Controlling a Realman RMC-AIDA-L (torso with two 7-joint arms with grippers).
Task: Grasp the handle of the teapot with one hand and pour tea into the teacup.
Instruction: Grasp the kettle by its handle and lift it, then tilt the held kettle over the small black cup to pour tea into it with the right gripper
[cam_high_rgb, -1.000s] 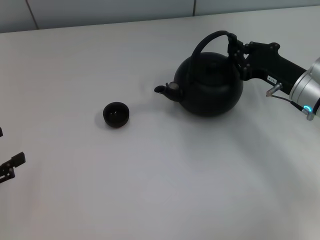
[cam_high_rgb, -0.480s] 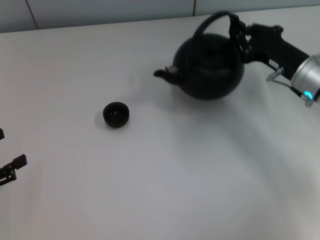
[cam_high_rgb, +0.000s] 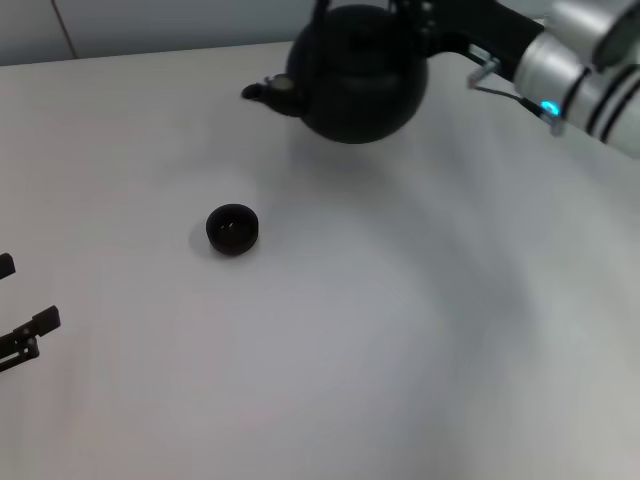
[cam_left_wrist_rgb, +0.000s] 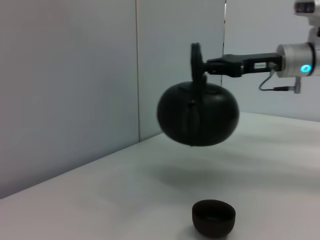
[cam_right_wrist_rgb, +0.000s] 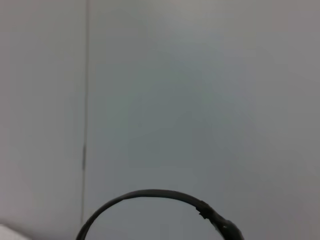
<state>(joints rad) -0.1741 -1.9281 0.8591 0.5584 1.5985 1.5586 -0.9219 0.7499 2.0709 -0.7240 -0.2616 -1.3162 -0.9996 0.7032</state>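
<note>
The left gripper (cam_high_rgb: 25, 335) is sitting parked at the table's (cam_high_rgb: 420, 380) near left edge; it is set open. The teacup (cam_high_rgb: 232, 229) is standing well below and to the left of the right gripper (cam_high_rgb: 420, 25), which is clenching the handle (cam_left_wrist_rgb: 195, 62) and suspending the teapot (cam_high_rgb: 350, 75) clear of the table. Risk: the heavy pot could be swinging on its hoop, so tilting too soon would send tea short of the small cup.

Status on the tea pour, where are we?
Done: the right gripper grips the arched black handle; the round matte-black teapot is off the white table. In hand: carrying it, level, not yet over the small dark teacup. Left: position, tilt, pour. Left gripper idle.
</note>
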